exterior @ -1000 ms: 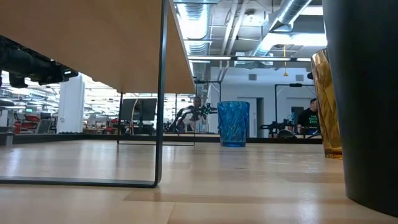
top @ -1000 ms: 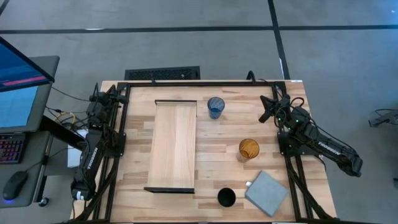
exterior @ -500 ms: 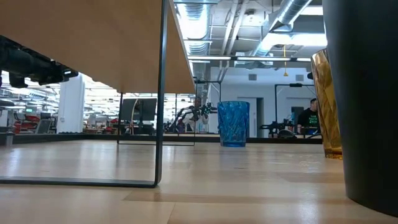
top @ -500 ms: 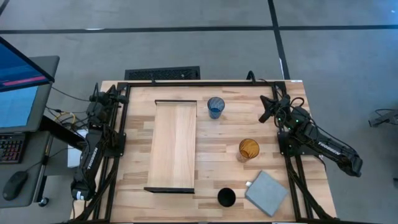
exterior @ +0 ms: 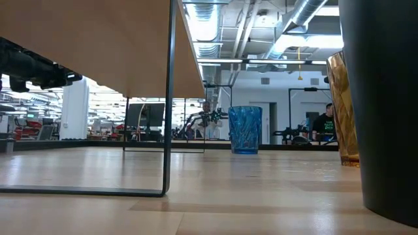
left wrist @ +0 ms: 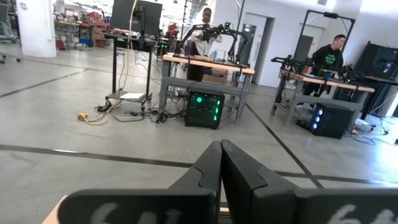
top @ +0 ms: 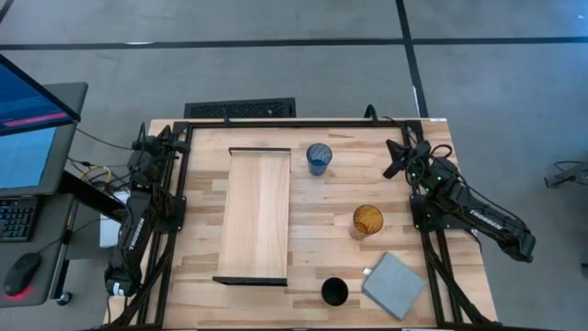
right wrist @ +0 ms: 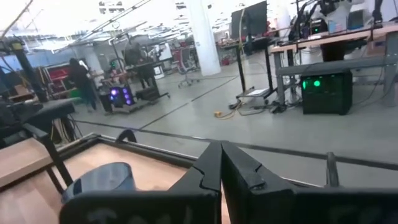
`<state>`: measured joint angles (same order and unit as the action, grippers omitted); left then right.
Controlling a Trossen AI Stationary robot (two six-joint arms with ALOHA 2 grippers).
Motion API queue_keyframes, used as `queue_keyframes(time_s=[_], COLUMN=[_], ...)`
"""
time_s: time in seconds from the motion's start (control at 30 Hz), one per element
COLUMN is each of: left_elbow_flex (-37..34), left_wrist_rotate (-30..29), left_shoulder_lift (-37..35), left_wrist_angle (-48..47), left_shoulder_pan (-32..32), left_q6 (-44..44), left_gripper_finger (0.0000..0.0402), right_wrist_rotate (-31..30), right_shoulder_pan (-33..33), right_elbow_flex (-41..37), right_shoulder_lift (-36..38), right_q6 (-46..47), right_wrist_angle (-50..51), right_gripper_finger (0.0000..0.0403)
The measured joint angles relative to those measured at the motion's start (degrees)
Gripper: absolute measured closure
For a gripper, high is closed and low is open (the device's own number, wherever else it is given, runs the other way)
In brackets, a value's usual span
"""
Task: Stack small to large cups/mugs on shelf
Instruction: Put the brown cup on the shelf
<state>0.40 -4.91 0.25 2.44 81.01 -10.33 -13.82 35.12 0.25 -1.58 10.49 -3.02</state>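
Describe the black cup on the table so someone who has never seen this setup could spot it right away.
Start at the long pale shelf lying on the table. Just past its near right corner stands the black cup, with a flat grey square pad to its right. It is the only opaque, dark cup; the others are translucent amber and blue.

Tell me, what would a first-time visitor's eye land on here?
Probably the long pale shelf lying on the left half of the table, with nothing on it yet. Three small cups stand on the table to its right: a blue cup at the far end, an amber cup midway, and a black cup at the near edge beside a grey pad. Both dark arms rest along the table's sides, each gripper shut.
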Motion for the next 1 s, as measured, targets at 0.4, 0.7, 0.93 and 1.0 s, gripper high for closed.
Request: queue_keyframes(time_s=[0.4,0.7,0.93,1.0], left_elbow_flex=[0.0,0.0,0.0,0.0], left_wrist_rotate=[0.0,0.0,0.0,0.0], left_shoulder_lift=[0.0,0.0,0.0,0.0], left_wrist_angle=[0.0,0.0,0.0,0.0], left_shoulder_pan=[0.0,0.0,0.0,0.0], left_q6=[0.0,0.0,0.0,0.0], left_gripper_finger=[0.0401,0.0401,0.0401,0.0401], right_wrist_rotate=[0.0,5.1,4.8,4.9], right_shoulder_pan=[0.3,-1.5,-5.0,-5.9], right_elbow_flex=[0.0,11.3,35.0,41.8], right_shoulder_lift=[0.0,-1.6,-18.4,-24.0], right_q6=[1.6,-6.5,-10.0,-8.1], right_wrist_angle=[-0.5,2.1,26.2,31.2], right_gripper_finger=[0.0378,0.0379,0.0380,0.0380])
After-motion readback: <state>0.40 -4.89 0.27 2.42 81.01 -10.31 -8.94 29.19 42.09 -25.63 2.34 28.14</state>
